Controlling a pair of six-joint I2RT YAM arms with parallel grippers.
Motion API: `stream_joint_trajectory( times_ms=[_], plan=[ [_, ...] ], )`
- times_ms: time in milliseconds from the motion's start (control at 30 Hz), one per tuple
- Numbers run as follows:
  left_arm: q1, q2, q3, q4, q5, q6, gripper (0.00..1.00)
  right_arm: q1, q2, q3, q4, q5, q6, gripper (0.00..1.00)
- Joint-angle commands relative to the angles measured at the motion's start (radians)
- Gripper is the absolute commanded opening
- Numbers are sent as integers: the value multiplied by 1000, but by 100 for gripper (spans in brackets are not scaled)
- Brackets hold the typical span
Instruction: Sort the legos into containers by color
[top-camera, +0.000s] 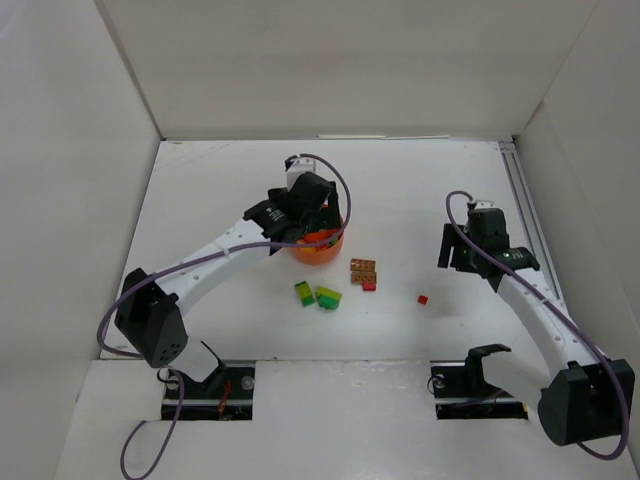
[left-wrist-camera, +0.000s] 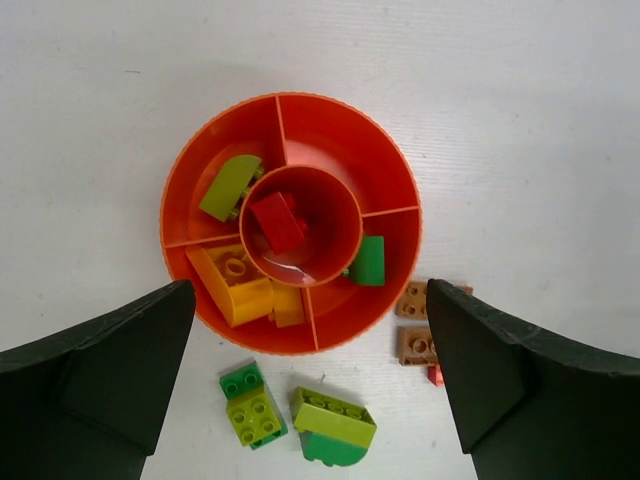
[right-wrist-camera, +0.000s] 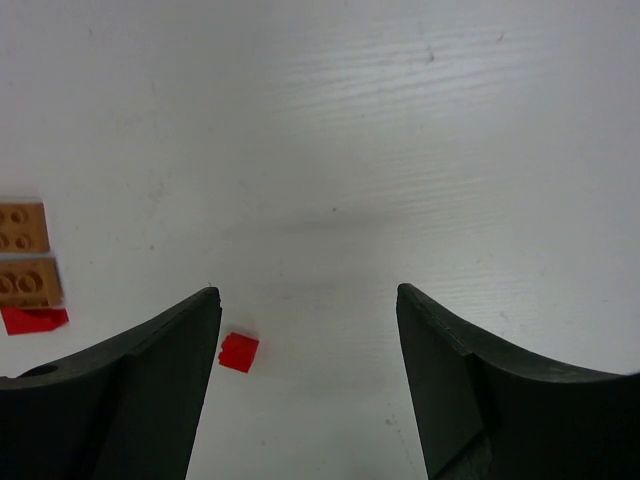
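The left end effector (left-wrist-camera: 310, 285) hangs spread wide and empty over the orange dish (left-wrist-camera: 390, 170). The dish's middle cup holds a red brick (left-wrist-camera: 277, 220), with a lime piece (left-wrist-camera: 230, 187), a green piece (left-wrist-camera: 368, 260) and a yellow brick (left-wrist-camera: 235, 282) in the sections around it, and two green-and-lime stacks (left-wrist-camera: 252, 405) and tan bricks (left-wrist-camera: 415, 320) lie loose on the surface (left-wrist-camera: 520, 100) just beside the dish. The right end effector (right-wrist-camera: 308, 292) is also spread and holds nothing, with a tiny red brick (right-wrist-camera: 238, 352) on the surface well below its fingers. The bricks look light, hard and slick, so a pinch across two flat opposite sides should hold best.
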Motion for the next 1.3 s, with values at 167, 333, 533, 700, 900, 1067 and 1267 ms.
stream_joint_trajectory(
  times_ms=[167, 333, 533, 700, 900, 1067, 1267],
  plan=[
    [-30, -102, -63, 40, 54, 19, 100, 94, 100, -114, 67, -107, 77, 77],
    [-30, -111, -82, 40, 64, 9, 100, 245, 161, -103, 88, -98, 106, 77],
    [-30, -121, -91, 40, 64, -11, 100, 373, 229, -94, -57, 118, 296, 76],
    [-30, -133, -91, 31, 64, -11, 100, 373, 238, -94, -66, 140, 355, 67],
    [-30, -176, -100, 22, 55, -20, 100, 362, 269, -103, -37, 117, 345, 53],
    [-30, -200, -100, -3, 35, -20, 100, 362, 289, -85, -47, 117, 345, 53],
    [-30, -233, -111, -23, 13, -38, 100, 362, 318, -75, -35, 108, 345, 32]
  ],
)
